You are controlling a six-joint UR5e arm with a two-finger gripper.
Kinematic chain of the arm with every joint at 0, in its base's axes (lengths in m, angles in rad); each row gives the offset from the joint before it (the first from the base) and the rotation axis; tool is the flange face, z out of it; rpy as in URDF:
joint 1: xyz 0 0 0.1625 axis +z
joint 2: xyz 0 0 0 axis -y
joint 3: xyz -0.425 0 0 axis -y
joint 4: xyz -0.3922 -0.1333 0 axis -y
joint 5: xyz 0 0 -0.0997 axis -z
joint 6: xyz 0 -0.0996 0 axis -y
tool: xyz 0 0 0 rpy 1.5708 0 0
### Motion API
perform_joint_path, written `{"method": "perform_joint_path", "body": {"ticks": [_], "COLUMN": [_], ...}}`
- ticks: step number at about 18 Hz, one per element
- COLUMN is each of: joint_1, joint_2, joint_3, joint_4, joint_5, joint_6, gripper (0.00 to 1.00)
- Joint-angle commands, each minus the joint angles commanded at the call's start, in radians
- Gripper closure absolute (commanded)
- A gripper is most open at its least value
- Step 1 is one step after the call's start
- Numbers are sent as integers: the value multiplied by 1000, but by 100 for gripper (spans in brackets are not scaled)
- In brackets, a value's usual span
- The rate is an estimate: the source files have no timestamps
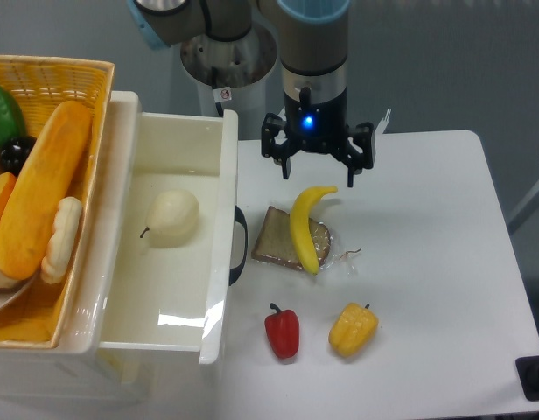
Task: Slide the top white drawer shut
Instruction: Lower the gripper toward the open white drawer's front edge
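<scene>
**Drawer out, gripper hovering over the table**

The top white drawer [178, 337], a deep glossy plastic tray, sits pulled well out at the left, a pale pear [171, 219] lying inside it. Further left, the woven yellow basket [51, 74] holds a long bread loaf [40, 188]. On the drawer's front panel, the black loop handle [239, 245] faces the white table [427, 262]. Just beside it lies a slice of brown bread [278, 236] with a yellow banana [306, 226] across it. Below, a small red pepper [283, 331], then a yellow pepper [353, 328]. Above the banana, the black two-finger gripper [318, 171] hangs with fingers spread, grasping nothing.
</scene>
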Motion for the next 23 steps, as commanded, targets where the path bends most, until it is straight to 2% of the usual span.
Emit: {"method": "perform_joint_path", "body": {"ticks": [8, 11, 19, 23], "joint_1": [25, 55, 63, 61], "joint_2": [-23, -34, -90, -135], "joint_3": [-5, -29, -55, -55], "joint_4": [6, 8, 8, 9], "joint_5": [5, 5, 9, 5], "joint_6": [-2, -12, -15, -109], "gripper": [0, 0, 0, 0]}}
